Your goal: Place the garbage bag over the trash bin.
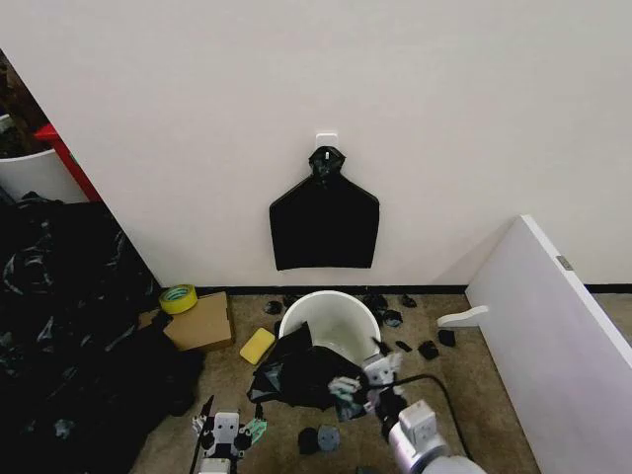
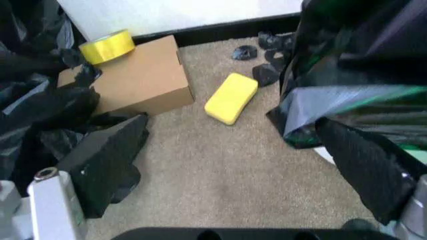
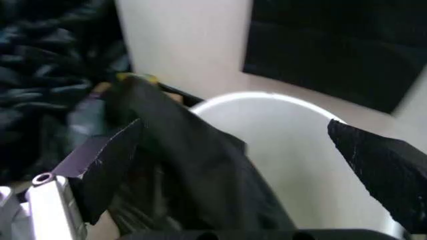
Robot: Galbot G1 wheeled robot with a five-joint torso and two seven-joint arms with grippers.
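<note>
Wall: plain cream-white, with a dark skirting strip along the floor behind the work area.
Black plastic heap: a big wrinkled mass filling the robot's left side of the head view, reaching down to the carpet.
White panel: a slanted board on the robot's right, running from the wall toward the camera.
Hanging bundle: flat, black, bell-shaped, knotted at the top and hung from a white hook on the wall, straight above the bin.
Trash bin: round cream-white bucket standing on the carpet just in front of the wall, mouth open (its inside is bare and white on the far side).
Garbage bag: glossy, crumpled black plastic draped over the near-left part of the bin's rim and hanging down the outside toward the robot; it covers only that part of the mouth.
Cardboard box: brown, lying on the carpet left of the bin, against the black heap.
Right gripper: at the near edge of the bin, just beside the bag; in the right wrist view its fingers stand wide apart with the bag and the bin between them, clamping nothing.
Left gripper: low near the frame's bottom edge, left of the bag, fingers spread wide over bare carpet.
Tape roll: yellow, resting on the box's far corner.
Sponge: yellow, flat on the carpet between the box and the bin.
Black scraps: small dark bits scattered on the carpet around the bin.
</note>
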